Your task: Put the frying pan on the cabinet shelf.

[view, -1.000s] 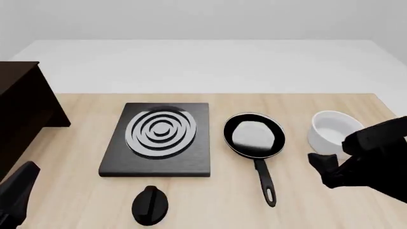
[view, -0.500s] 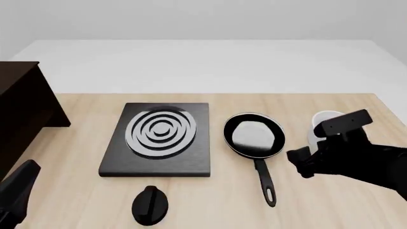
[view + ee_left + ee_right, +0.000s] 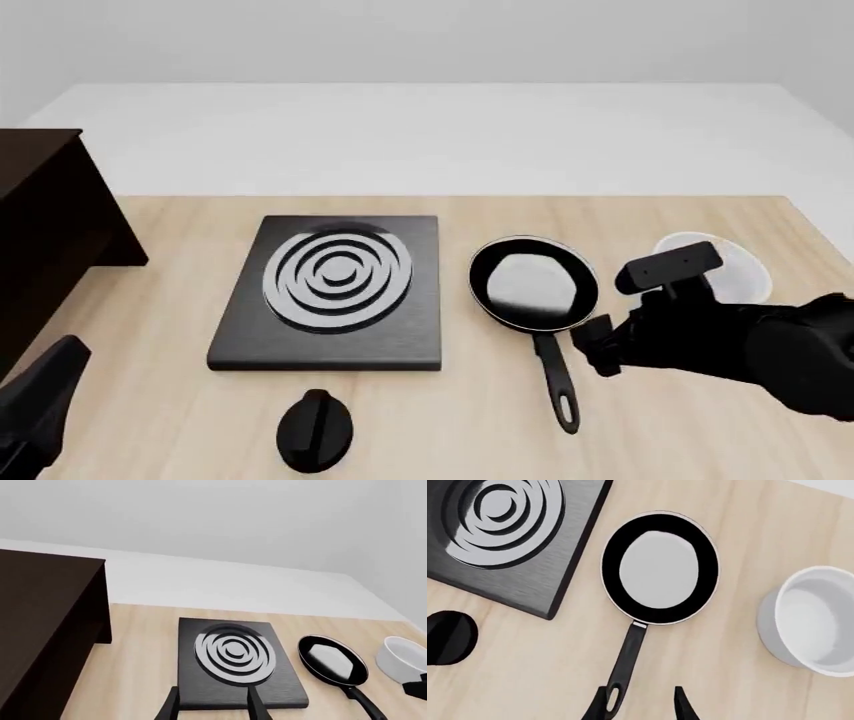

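Small round black frying pan [image 3: 531,283] w/ glossy pale-grey inside sits flat on the light wooden table [image 3: 160,380], between the black square stove plate w/ silver rings [image 3: 334,290] and the white bowl [image 3: 814,622], long handle pointing back toward the arms' side; dark brown boxy cabinet [image 3: 47,630] stands at far left, well apart from the pan. Right gripper [image 3: 640,705] hovers above the handle's loop end, fingers apart, nothing held. Left gripper [image 3: 212,707] is low at near-left, fingers apart too, empty, facing the stove plate; black round knob-like object [image 3: 316,430] lies in front of the plate.
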{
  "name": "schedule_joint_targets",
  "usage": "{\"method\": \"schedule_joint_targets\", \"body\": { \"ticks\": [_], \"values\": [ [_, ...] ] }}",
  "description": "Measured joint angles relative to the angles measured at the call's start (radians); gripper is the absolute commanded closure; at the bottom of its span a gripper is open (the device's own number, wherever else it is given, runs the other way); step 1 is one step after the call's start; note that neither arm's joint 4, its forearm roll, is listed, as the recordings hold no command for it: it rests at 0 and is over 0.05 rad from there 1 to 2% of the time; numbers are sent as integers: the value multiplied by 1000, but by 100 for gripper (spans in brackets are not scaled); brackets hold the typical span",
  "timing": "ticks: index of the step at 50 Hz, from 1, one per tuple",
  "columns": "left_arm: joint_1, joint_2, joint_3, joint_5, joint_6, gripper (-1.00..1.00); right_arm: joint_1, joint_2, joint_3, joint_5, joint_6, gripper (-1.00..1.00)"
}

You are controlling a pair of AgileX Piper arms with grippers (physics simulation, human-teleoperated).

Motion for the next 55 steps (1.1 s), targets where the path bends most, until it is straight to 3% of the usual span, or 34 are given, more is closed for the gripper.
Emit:
{"method": "schedule_joint_targets", "body": {
  "ticks": [34, 55],
  "values": [
    [-4, 2, 10, -4, 1, -100, 24, 131, 26, -103, 27, -100],
    [-7, 5, 13, -5, 3, -100, 52, 200, 60, -177, 74, -100]
  ]
}}
